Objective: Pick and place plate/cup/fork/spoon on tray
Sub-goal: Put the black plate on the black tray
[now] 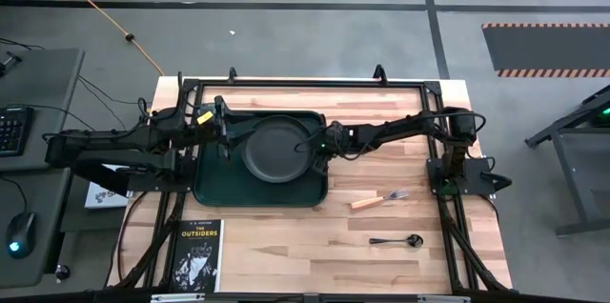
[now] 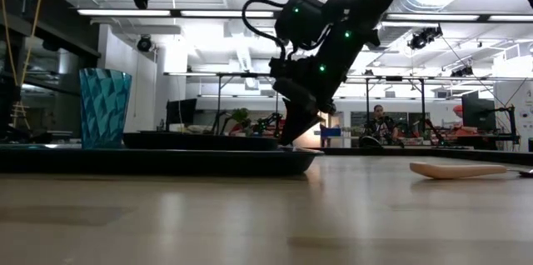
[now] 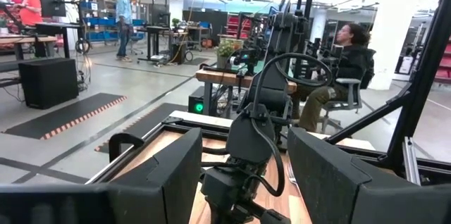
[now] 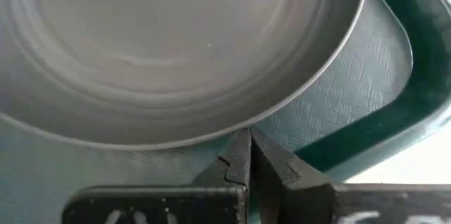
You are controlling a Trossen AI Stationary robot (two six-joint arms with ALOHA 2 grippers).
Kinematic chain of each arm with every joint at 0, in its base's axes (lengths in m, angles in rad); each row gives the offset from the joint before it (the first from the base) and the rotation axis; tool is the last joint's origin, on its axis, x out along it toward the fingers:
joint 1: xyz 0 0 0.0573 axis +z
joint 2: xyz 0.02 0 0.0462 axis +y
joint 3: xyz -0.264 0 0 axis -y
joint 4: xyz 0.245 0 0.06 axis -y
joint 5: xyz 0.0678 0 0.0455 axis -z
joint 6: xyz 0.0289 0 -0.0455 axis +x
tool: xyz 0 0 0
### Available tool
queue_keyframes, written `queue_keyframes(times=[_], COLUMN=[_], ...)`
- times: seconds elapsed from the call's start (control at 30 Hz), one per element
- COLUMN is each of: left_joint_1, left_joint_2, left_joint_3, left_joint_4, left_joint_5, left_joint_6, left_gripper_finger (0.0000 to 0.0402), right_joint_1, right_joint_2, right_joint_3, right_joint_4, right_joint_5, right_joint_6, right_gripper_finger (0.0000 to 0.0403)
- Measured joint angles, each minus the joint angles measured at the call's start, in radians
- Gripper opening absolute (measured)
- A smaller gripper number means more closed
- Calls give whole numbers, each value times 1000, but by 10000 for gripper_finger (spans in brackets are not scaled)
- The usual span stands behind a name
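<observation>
The dark plate (image 1: 276, 147) lies on the dark green tray (image 1: 214, 189). My right gripper (image 1: 319, 147) is shut, low at the plate's right rim, with its tips at the rim in the right wrist view (image 4: 248, 155). The teal cup (image 2: 105, 107) stands upright on the tray's left part; in the high view my left arm covers it. My left gripper (image 1: 227, 136) is open and empty, raised above the tray's left side. The tan-handled fork (image 1: 379, 198) and the dark spoon (image 1: 396, 240) lie on the table right of the tray. My right gripper's shut fingertips (image 4: 238, 159) stand at the outer edge of the plate's rim (image 4: 243, 127), slanting down from the table's right. I cannot tell whether they touch the rim. The plate lies flat on the tray.
A black book with white lettering (image 1: 198, 255) lies at the table's near left. The black frame (image 1: 305, 82) runs around the table. Bare wood lies between the tray and the right arm's base. People sit and stand in the room beyond the table.
</observation>
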Motion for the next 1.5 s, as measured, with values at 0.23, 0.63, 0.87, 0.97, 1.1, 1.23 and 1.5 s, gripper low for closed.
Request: queue_keyframes(times=[0.23,0.63,0.87,0.97,1.1,1.23,1.5], left_joint_1=[0,0,0,0,0,0,0], left_joint_2=[0,0,0,0,0,0,0], left_joint_3=[0,0,0,0,0,0,0], left_joint_4=[0,-1,-1,-1,-1,-4,-7], left_joint_5=[0,0,0,0,0,0,0], left_joint_6=[0,6,7,8,8,8,8], left_gripper_finger=[201,201,201,201,201,201,201], right_joint_1=[0,0,0,0,0,0,0], right_joint_2=[0,0,0,0,0,-5,-3], right_joint_3=[0,0,0,0,0,0,0], right_joint_4=[46,58,83,102,90,53,0], right_joint_5=[-13,-7,-7,-9,-13,23,0], right_joint_6=[0,-33,-34,-34,-54,-61,-52], right_gripper_finger=[0,0,0,0,0,0,0])
